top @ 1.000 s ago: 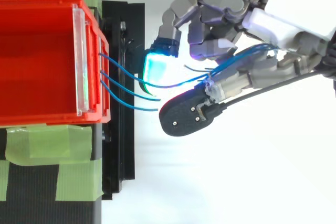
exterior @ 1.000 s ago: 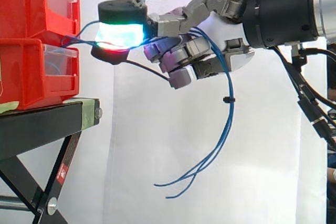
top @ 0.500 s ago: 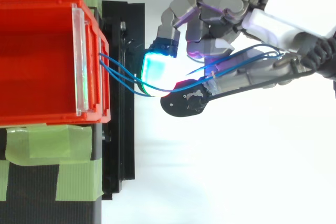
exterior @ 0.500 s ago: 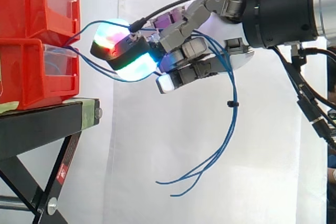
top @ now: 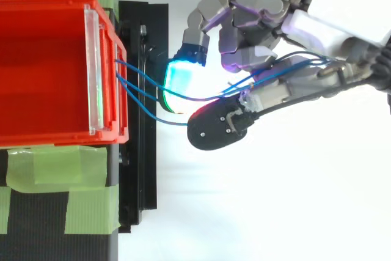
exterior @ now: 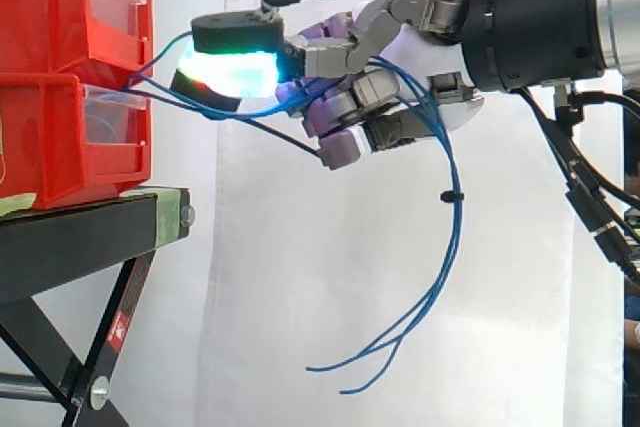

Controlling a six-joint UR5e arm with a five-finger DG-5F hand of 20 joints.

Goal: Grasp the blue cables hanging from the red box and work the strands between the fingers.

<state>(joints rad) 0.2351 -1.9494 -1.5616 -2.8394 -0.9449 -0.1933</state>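
Thin blue cables leave the front of the stacked red bins and run right through my hand. Past the palm they hang down in a long loop, with loose ends near the bottom. A small black tie sits on the hanging part. My hand is just right of the bins, its fingers curled round the strands. In the top view the cables fan out from the red bin and pass between a glowing cyan-green fingertip and a black-backed pad of my hand.
The bins sit on a black stand with green tape on its top. A white curtain hangs behind. The arm's black wrist comes in from the right edge.
The glowing fingertips dipped and tilted half a second ago and are now raised and level again. The hanging cable ends have swung slightly right and lower.
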